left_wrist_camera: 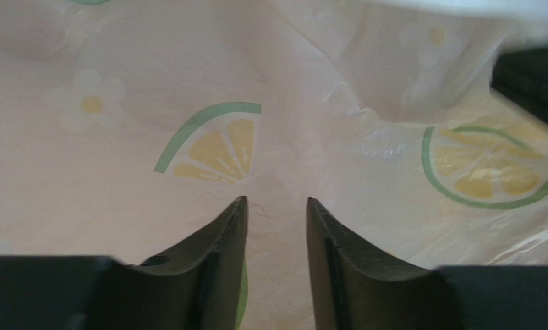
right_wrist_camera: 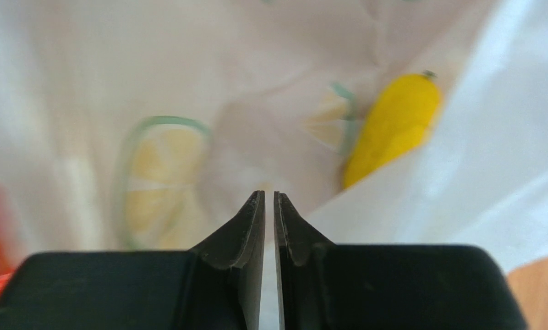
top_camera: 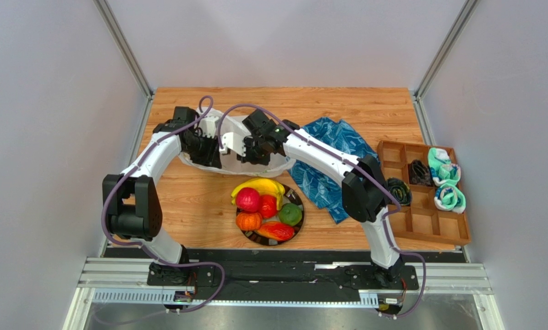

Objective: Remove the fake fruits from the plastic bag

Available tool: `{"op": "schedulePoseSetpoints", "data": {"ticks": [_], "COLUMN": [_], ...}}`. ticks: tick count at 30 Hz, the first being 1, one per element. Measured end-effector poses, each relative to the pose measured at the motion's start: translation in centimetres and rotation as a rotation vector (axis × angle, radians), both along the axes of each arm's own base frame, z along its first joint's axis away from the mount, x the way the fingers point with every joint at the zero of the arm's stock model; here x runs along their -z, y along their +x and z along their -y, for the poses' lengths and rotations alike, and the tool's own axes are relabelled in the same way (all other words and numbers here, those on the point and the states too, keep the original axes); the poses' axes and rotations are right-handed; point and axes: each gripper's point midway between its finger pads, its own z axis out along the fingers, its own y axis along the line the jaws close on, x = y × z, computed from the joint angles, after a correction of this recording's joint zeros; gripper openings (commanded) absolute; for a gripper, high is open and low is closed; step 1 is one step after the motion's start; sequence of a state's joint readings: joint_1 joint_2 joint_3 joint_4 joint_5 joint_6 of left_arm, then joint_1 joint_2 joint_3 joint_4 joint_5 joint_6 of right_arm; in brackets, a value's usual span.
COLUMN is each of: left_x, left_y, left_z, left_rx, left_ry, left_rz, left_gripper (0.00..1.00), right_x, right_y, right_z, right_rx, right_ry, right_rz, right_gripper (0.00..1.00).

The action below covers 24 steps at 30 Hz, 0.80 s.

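Note:
The white plastic bag (top_camera: pixel 237 129) with lemon prints lies at the back left of the table. My left gripper (top_camera: pixel 211 152) sits on its left part; in the left wrist view the gripper (left_wrist_camera: pixel 275 201) is open, with bag film (left_wrist_camera: pixel 208 137) just beyond the tips. My right gripper (top_camera: pixel 247 150) is over the bag's middle; in the right wrist view the gripper (right_wrist_camera: pixel 269 194) is shut in front of a bag edge (right_wrist_camera: pixel 462 179). A yellow fruit (right_wrist_camera: pixel 394 124) shows past the film. The banana bunch (top_camera: pixel 259 185), red round (top_camera: pixel 248 199), green one (top_camera: pixel 290 214), orange one (top_camera: pixel 248 221) and mango shape (top_camera: pixel 277 231) lie on the plate (top_camera: pixel 256 241).
A blue patterned cloth (top_camera: pixel 332 148) lies right of the bag, partly under my right arm. A wooden compartment tray (top_camera: pixel 428 220) with rolled teal cloths (top_camera: pixel 445 172) and black ones (top_camera: pixel 421 172) stands at the right edge. The plate is just in front of the bag.

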State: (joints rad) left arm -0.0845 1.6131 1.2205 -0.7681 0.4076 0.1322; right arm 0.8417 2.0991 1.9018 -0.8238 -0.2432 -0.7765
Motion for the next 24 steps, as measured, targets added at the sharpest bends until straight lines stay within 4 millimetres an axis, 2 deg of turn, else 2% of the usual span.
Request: {"op": "schedulePoseSetpoints", "data": {"ticks": [1, 4, 5, 7, 11, 17, 22, 24], "left_x": [0.0, 0.3, 0.5, 1.0, 1.9, 2.1, 2.1, 2.1], "left_y": [0.0, -0.3, -0.4, -0.5, -0.7, -0.8, -0.9, -0.9], "left_z": [0.1, 0.5, 0.6, 0.8, 0.8, 0.9, 0.9, 1.1], "left_rx": [0.003, 0.016, 0.020, 0.023, 0.030, 0.032, 0.037, 0.045], "left_ry": [-0.007, -0.028, -0.034, -0.045, -0.042, -0.042, -0.043, -0.047], "left_rz": [-0.002, -0.020, -0.033, -0.058, -0.092, -0.101, -0.106, -0.111], "left_gripper": [0.38, 0.22, 0.12, 0.01, 0.00, 0.00, 0.00, 0.00], "right_x": [0.2, 0.5, 0.5, 0.9, 1.7, 2.3, 2.7, 2.5], "right_y": [1.7, 5.1, 5.9, 7.4, 9.2, 10.8, 10.1, 9.9], "right_z": [0.2, 1.1, 1.3, 2.1, 2.9, 5.0, 7.4, 7.7], "right_rx": [0.023, 0.057, 0.060, 0.068, 0.079, 0.140, 0.186, 0.207], "right_ry": [-0.001, -0.014, -0.017, -0.032, -0.052, -0.092, -0.110, -0.106], "right_rz": [0.024, 0.077, 0.091, 0.112, 0.132, 0.145, 0.102, 0.089], "right_gripper": [0.15, 0.15, 0.15, 0.14, 0.10, 0.11, 0.11, 0.11]}}
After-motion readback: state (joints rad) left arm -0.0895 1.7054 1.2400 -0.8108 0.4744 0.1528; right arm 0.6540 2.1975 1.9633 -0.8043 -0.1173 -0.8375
